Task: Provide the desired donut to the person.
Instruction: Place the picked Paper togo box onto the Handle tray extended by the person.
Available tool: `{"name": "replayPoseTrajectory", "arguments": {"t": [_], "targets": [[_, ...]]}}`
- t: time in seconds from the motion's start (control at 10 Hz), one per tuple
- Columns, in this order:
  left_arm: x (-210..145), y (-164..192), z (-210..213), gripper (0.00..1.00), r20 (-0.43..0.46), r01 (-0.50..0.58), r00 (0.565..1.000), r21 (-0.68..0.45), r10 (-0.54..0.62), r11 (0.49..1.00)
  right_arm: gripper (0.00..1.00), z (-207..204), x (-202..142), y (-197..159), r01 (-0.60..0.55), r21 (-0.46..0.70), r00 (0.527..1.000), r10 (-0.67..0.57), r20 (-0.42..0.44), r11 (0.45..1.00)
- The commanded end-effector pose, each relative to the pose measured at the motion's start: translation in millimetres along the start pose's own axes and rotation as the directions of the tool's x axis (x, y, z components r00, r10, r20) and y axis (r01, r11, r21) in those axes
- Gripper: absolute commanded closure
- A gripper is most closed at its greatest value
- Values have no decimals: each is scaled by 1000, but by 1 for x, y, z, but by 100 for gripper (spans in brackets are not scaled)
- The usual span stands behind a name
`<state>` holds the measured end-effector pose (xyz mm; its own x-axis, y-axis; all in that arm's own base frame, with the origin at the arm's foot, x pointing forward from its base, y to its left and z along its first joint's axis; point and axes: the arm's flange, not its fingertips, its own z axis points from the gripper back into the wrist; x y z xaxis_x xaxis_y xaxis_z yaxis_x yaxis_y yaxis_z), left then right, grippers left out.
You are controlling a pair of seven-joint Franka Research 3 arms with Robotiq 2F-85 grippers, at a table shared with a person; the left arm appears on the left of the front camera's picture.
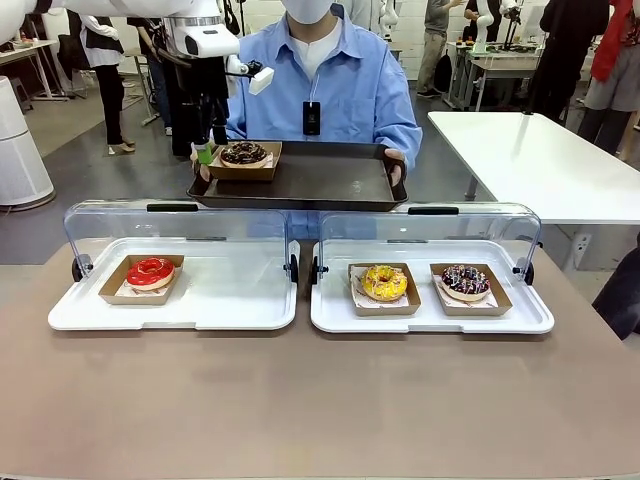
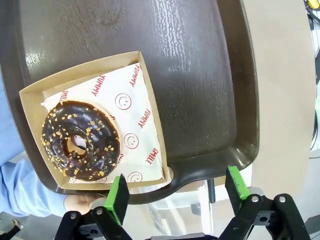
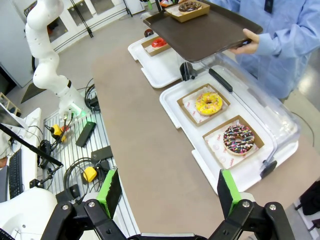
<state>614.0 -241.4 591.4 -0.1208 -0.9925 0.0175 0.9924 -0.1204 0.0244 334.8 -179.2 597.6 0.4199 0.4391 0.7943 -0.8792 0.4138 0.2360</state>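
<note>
The chocolate-glazed ring donut flecked with nut crumbs (image 2: 80, 140) sits in its shallow brown card box (image 2: 90, 67). That box rests in one corner of the dark brown plastic serving tray (image 1: 330, 182), which the person in the light blue shirt (image 1: 345, 95) holds in the air at the far side of the brown surface (image 1: 300, 400). The left pincer (image 2: 176, 195) hangs right at that corner, green pads spread wide, nothing between them. The right pincer (image 3: 167, 192) is wide apart too and empty, high up on the robot's side. Here's the danger, as I read it: one pad lies very near the box's edge and the tray's rim, so a careless pull-away could clip either. That would jolt a tray supported only by two hands and could slide the box off the corner. The raised clear lid (image 1: 180, 215) just below is another thing to snag on the way back.
</note>
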Motion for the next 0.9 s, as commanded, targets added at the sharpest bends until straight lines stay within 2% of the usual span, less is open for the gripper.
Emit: {"name": "replayPoseTrajectory", "arguments": {"t": [0.0, 0.2, 0.4, 0.8], "targets": [[1, -12, 12, 0, 12, 31, 999, -6, -31, 1000, 0, 0, 1, 0, -6, 8, 1000, 6, 12, 1000], [-16, -53, 26, 0, 56, 46, 997, 13, -46, 999, 0, 0, 1, 0, -6, 8, 1000, 6, 12, 1000], [-37, -104, 28, 0, 72, 47, 996, 50, -50, 998, 0, 0, 1, 0, -6, 8, 1000, 6, 12, 1000], [-59, -179, 29, 0, 81, 52, 995, 147, -64, 988, 0, 0, 1, 0, -6, 8, 1000, 6, 12, 1000]]}}
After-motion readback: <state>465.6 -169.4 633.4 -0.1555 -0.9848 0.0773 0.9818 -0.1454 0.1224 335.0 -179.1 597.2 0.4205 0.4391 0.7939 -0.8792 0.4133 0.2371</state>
